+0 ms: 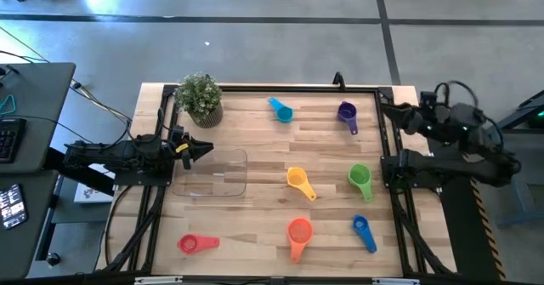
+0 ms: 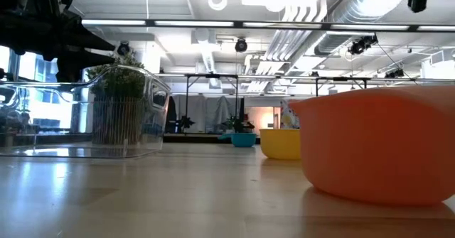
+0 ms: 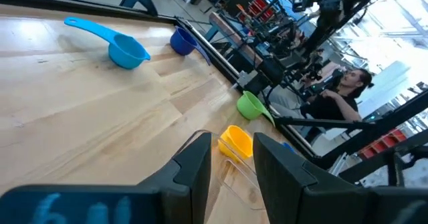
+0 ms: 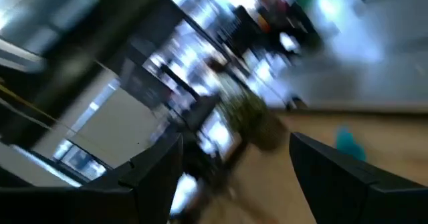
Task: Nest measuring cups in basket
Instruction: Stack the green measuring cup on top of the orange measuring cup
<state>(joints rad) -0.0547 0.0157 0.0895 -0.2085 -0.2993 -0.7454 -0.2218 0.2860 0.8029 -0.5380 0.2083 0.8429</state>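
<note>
The clear basket [image 1: 217, 174] rests on its flat bottom on the left half of the table. My left gripper [image 1: 204, 149] hovers open over its far left corner; in the left wrist view [image 3: 232, 147] the basket rim [image 3: 202, 138] shows just ahead of the fingers. Seven cups lie scattered: light blue [image 1: 280, 109], purple [image 1: 347, 113], yellow [image 1: 299, 181], green [image 1: 360, 179], orange [image 1: 299, 232], blue [image 1: 363, 230], red-pink [image 1: 192, 243]. My right gripper [image 1: 399, 115] is open at the table's far right edge, holding nothing.
A small potted plant [image 1: 201, 98] stands at the far left corner, just beyond the basket. Black rails frame the table's left [image 1: 157, 191] and right [image 1: 399, 191] sides. Bare wood [image 1: 255, 217] lies between the basket and the cups. A person [image 3: 341, 90] sits beyond the table.
</note>
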